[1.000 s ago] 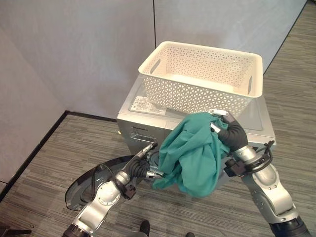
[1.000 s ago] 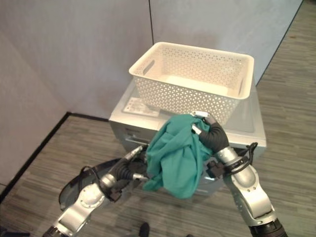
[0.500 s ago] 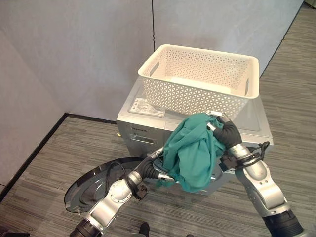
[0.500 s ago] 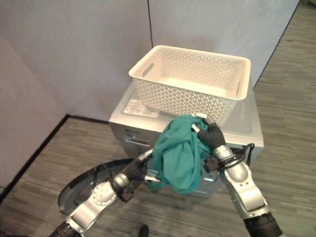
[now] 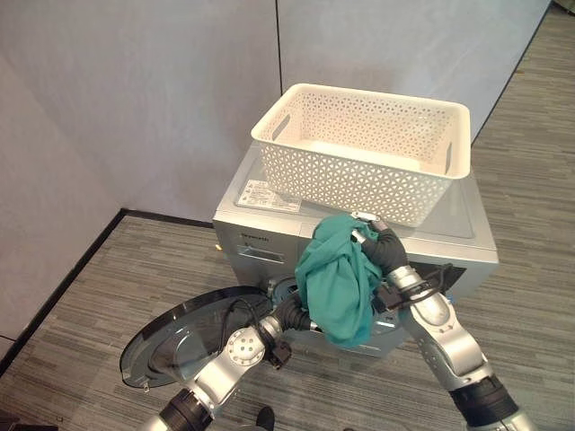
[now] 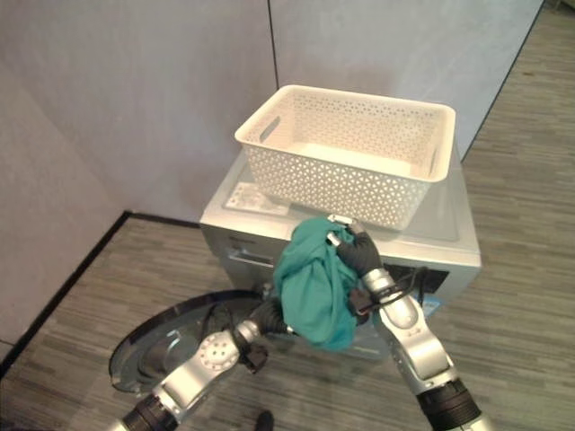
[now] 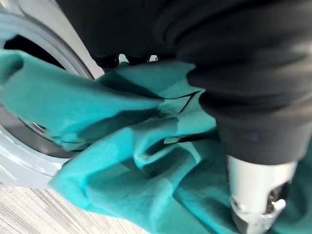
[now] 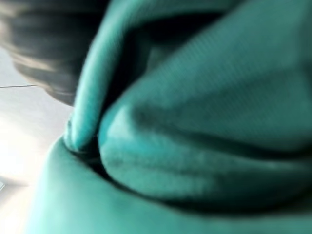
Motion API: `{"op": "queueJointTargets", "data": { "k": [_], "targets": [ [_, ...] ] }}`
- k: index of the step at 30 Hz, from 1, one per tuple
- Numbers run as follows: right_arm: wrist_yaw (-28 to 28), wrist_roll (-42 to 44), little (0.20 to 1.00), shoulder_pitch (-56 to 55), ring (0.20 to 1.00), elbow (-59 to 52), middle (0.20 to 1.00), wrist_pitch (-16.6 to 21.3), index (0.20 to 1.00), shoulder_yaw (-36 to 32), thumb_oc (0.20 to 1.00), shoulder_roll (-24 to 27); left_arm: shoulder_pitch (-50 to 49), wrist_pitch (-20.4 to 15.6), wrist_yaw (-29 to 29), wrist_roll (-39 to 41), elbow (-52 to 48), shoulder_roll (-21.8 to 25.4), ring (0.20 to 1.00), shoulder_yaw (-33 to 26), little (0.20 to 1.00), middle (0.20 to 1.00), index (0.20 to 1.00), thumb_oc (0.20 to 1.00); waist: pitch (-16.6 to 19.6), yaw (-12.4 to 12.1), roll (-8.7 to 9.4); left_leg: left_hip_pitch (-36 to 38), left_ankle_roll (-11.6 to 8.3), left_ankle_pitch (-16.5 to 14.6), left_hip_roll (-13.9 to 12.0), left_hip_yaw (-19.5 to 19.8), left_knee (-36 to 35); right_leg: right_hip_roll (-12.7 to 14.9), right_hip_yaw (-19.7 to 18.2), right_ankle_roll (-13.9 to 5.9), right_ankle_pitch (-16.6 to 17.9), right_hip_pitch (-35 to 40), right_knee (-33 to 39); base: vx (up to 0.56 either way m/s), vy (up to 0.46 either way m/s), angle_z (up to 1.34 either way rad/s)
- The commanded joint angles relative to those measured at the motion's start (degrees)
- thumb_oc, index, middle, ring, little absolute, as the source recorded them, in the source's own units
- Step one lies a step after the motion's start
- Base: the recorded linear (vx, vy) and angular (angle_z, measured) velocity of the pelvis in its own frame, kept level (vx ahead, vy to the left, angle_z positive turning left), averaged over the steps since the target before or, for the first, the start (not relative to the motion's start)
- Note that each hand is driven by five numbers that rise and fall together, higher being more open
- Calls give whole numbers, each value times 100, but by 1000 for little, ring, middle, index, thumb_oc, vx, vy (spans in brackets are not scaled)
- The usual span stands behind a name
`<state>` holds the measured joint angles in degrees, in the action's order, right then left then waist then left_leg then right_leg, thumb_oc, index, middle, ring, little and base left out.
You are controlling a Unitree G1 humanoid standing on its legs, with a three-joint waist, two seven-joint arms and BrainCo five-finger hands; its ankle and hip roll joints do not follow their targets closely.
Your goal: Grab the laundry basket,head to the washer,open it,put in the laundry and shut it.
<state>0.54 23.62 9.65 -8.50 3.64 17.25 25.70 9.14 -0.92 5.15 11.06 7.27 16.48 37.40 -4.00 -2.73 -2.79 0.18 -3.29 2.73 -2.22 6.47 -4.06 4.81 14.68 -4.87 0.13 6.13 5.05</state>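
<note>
Nearest to us, the washer door (image 5: 180,346), a round dark-glass panel, lies swung fully open and low at the front left of the machine, above the striped grey floor (image 5: 108,269).

The left hand (image 5: 292,314) reaches in at the washer's opening, just under the hanging teal garment (image 5: 337,278). In the left wrist view its dark ribbed cover and a silver finger (image 7: 258,195) lie against folds of the teal cloth, with the drum rim (image 7: 53,53) beside them. We cannot tell whether these fingers are curled or straight, as the cloth hides most of them.

The right hand (image 5: 382,250) is raised in front of the washer's upper edge. Its fingers are curled tightly into the top of the teal garment, which is bunched at the hand and hangs down in a loose bundle over the front panel, covering the opening. The right wrist view shows teal folds pressed close against the camera.

Behind the garment stands the silver-grey front-loading washer (image 5: 260,238), with a white label sheet (image 5: 265,195) on its top at the left.

The cream perforated laundry basket (image 5: 359,148) rests upright on the washer's top, towards the rear. No laundry is visible inside it.

Furthest back, grey partition walls (image 5: 162,90) meet in a corner behind the machine.
</note>
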Motion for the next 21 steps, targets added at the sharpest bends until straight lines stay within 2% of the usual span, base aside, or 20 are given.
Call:
{"op": "queueJointTargets", "data": {
  "k": [1,13,21],
  "targets": [
    [60,204,200,503,200,-254,200,326,200,-6,200,-167,530,-227,-127,187,467,-196,1000,246,1000,1000,1000,1000,298,-27,240,-388,272,23,277,-403,-94,-60,-329,181,-848,113,-496,0,0,0],
    [208,431,200,513,200,-65,200,347,200,254,200,-381,1068,-257,-427,502,744,-518,1000,445,1000,1000,1000,1000,284,39,257,-382,255,33,258,-386,-94,-85,-266,197,-874,114,-528,0,0,0],
    [191,211,200,390,200,150,200,235,200,146,200,-238,930,-321,-170,330,315,-179,1000,467,1000,1000,1000,1000,297,1,247,-362,254,12,268,-398,-94,-60,-230,190,-868,140,-522,0,0,0]
  ]
}}
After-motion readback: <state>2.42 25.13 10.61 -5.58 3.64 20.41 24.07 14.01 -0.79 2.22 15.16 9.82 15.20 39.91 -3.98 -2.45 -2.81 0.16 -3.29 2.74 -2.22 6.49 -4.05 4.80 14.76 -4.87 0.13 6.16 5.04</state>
